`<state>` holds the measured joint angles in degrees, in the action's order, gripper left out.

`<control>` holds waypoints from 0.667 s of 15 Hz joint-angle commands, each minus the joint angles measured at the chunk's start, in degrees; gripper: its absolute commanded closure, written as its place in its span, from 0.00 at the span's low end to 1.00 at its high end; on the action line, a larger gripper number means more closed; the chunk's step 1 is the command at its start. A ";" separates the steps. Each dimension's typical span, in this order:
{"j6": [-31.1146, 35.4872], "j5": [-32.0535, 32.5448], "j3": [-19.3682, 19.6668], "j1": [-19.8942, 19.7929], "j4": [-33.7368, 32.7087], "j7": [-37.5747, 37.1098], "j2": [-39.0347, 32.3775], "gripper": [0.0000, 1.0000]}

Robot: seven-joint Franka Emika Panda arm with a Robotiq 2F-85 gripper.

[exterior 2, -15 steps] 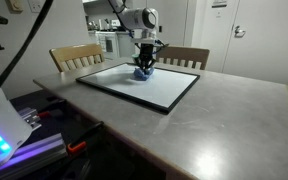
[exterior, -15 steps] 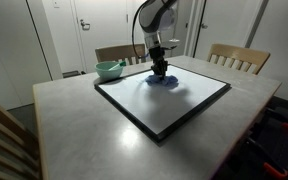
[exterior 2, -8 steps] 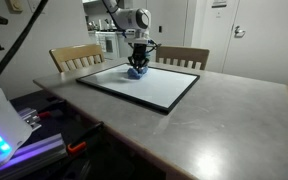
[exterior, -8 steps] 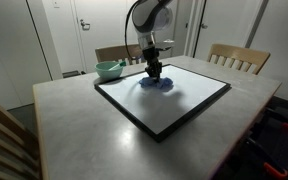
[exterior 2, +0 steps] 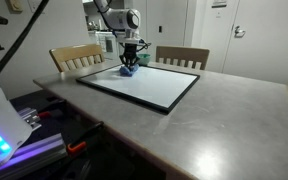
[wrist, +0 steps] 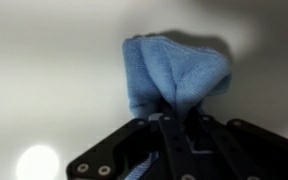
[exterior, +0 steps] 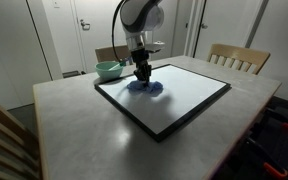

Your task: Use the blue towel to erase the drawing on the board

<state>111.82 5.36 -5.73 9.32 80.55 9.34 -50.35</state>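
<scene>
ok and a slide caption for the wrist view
Claw shut on a bunched blue towel, held down on the white board.

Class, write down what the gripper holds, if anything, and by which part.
The gripper holds the blue towel, pinched at a gathered fold of the bunched cloth. The rest of the towel lies against the board.

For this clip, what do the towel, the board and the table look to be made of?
The towel looks like soft cloth, perhaps microfibre or terry: matte blue, fuzzy, bunched in folds. The board is a smooth, glossy white panel, likely a whiteboard; it mirrors a light in the wrist view. Its thin black frame is too small to judge. The table has a grey, mottled, faintly shiny top, perhaps laminate or stone.
</scene>
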 commanded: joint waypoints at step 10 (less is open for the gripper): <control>12.17 1.13 -0.03 2.98 -5.07 -2.11 -6.01 0.96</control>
<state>119.23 5.37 -6.59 11.23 77.99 8.88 -52.06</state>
